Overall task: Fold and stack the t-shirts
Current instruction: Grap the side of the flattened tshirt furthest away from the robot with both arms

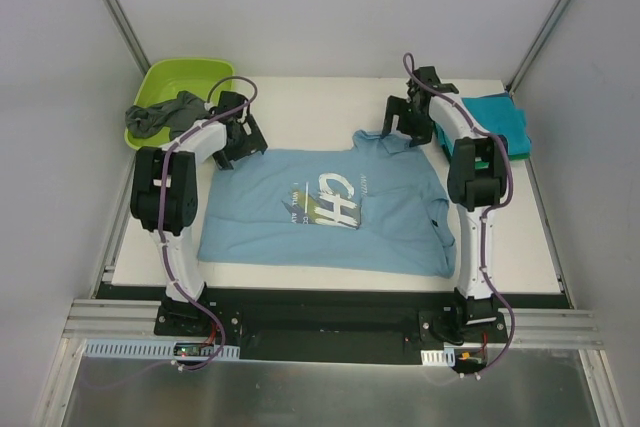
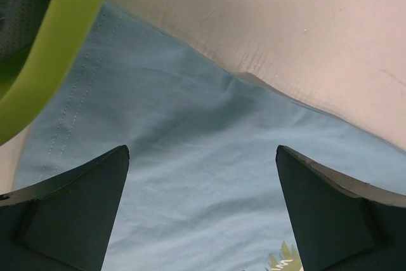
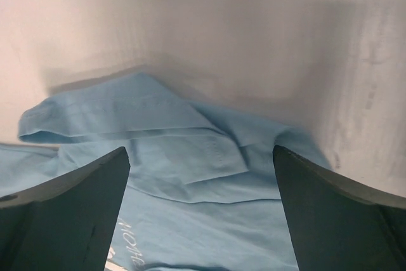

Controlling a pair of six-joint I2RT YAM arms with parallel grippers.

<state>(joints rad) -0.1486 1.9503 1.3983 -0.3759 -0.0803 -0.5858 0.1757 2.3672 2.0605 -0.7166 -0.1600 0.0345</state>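
Observation:
The light blue t-shirt with the white "CH" print lies on the white table, print up, its near side folded over part of the print. My left gripper is open just above its far left corner; blue cloth lies between the fingers. My right gripper is open above the rumpled far right sleeve. Neither holds anything. A folded teal t-shirt lies at the far right. A dark grey t-shirt hangs over the tub's rim.
A lime-green plastic tub stands at the far left corner; its rim shows close beside the left gripper. The white table ends at a black front edge. Grey walls enclose the space.

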